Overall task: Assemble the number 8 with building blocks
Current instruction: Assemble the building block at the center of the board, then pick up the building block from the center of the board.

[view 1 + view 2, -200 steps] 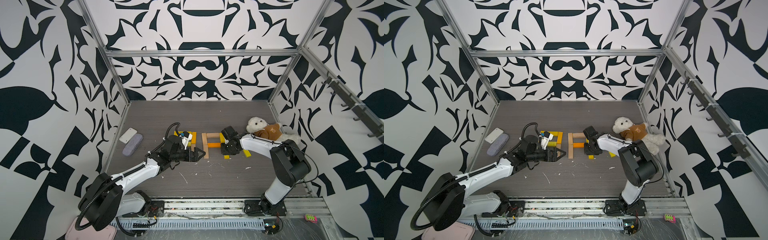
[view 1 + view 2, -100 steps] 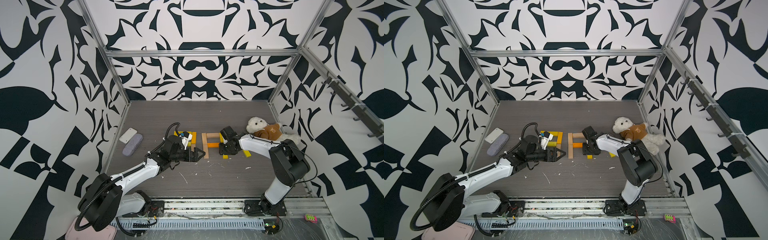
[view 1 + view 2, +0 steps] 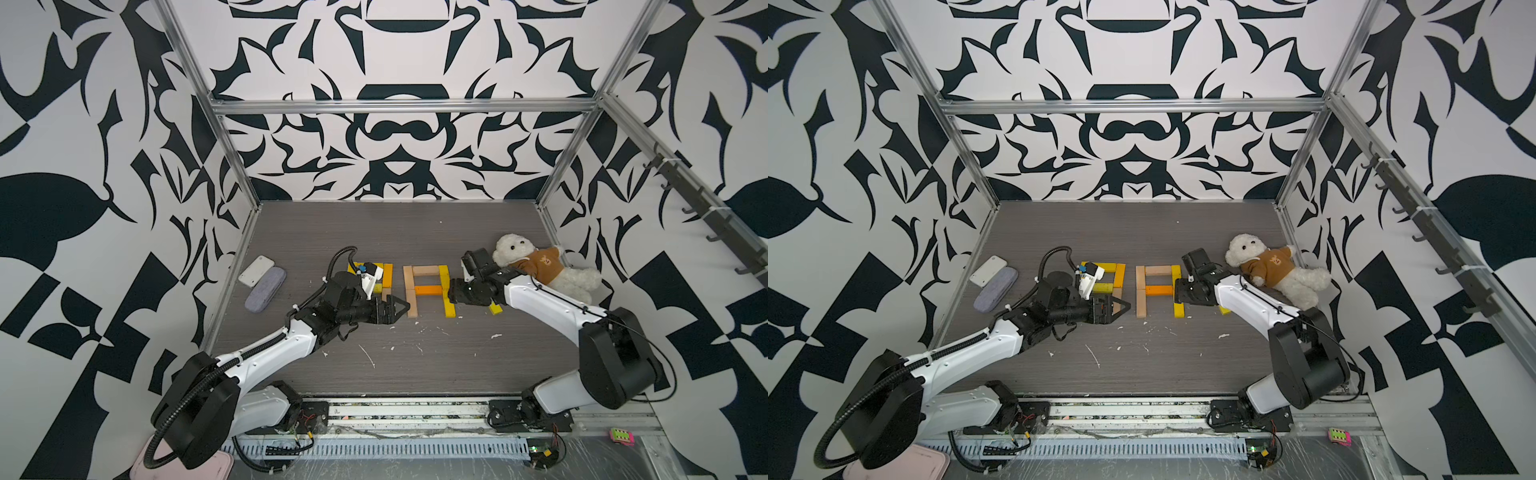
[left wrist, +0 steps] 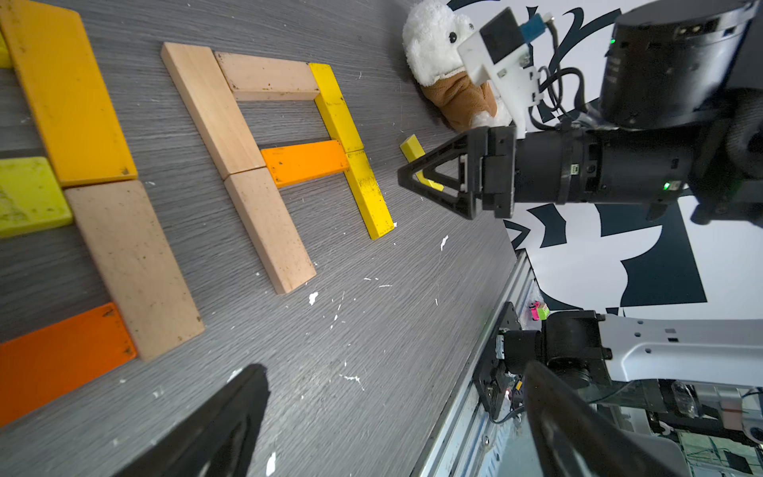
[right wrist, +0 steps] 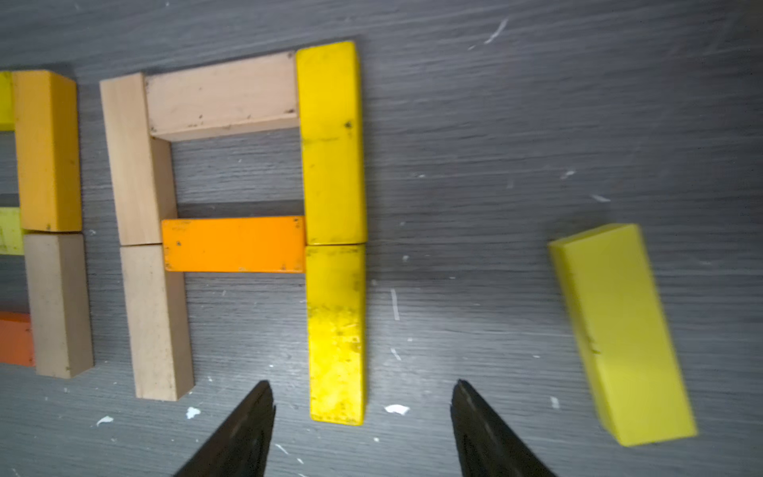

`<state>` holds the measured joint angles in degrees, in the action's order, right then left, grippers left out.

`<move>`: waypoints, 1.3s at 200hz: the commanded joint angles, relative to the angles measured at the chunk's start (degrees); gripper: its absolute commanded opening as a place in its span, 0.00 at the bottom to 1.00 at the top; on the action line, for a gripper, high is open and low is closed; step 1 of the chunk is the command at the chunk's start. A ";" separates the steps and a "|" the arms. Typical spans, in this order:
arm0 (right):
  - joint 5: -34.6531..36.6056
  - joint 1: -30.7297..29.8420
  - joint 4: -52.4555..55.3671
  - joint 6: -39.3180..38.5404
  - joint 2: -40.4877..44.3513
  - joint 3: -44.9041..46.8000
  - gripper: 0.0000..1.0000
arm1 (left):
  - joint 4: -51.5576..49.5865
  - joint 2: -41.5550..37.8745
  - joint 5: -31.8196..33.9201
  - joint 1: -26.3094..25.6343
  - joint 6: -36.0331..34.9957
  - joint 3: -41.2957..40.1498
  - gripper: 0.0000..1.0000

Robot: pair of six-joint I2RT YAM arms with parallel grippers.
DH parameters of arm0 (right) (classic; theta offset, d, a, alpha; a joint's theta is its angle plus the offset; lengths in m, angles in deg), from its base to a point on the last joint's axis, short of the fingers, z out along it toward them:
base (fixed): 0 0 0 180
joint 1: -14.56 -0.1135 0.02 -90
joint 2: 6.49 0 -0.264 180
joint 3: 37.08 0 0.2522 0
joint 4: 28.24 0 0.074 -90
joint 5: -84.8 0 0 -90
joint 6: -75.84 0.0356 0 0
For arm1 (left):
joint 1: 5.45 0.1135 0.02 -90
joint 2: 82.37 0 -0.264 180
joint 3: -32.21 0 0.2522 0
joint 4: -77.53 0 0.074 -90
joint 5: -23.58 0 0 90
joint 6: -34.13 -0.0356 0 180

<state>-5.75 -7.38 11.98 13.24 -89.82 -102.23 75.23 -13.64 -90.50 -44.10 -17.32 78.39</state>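
Building blocks lie flat in a part-built figure: a tan left column (image 5: pixel 140 231), a tan top bar (image 5: pixel 223 95), an orange crossbar (image 3: pixel 430 289) and a yellow right column (image 5: pixel 334 231). My right gripper (image 5: pixel 361 388) hangs open over the near end of the lower yellow block (image 3: pixel 449 308), its fingers clear of it on both sides. A loose yellow block (image 5: pixel 619 330) lies to its right. A second block figure (image 3: pixel 387 275) sits behind my left wrist, partly hidden. My left gripper (image 3: pixel 403 309) is wide open and empty, beside the tan column's near end.
A white teddy bear in a brown shirt (image 3: pixel 536 266) lies by the right wall, just behind the right arm. A white case (image 3: pixel 256 270) and a grey case (image 3: pixel 265 289) rest at the left wall. White flecks (image 3: pixel 368 356) dot the grey table.
The right gripper's jaws have spread apart over the lower yellow block, which now lies free on the table. The left arm has not moved.
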 commanded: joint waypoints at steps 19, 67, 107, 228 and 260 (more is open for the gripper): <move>0.60 8.38 4.10 -4.11 1.37 1.22 0.82 | 1.99 -0.56 -1.65 -0.28 -1.01 -1.22 0.99; 1.96 13.21 5.02 -6.81 -3.60 -1.06 0.84 | 2.10 -1.83 -1.70 -0.22 -1.15 -1.91 0.99; 2.20 15.52 4.54 -8.44 -7.95 -2.64 0.80 | 2.21 -2.37 -1.06 -0.24 -0.93 -2.71 0.99; 3.78 12.02 5.92 -10.92 -6.59 -2.53 0.12 | 9.70 -0.24 -0.70 0.75 5.66 -5.08 0.99; 3.75 2.52 7.90 -11.34 0.61 -1.35 0.12 | 8.63 -0.51 -2.04 2.34 6.02 -4.65 0.99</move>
<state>-2.39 1.28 17.16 2.92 -95.54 -104.00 82.62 -14.04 -91.15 -43.27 -12.73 74.09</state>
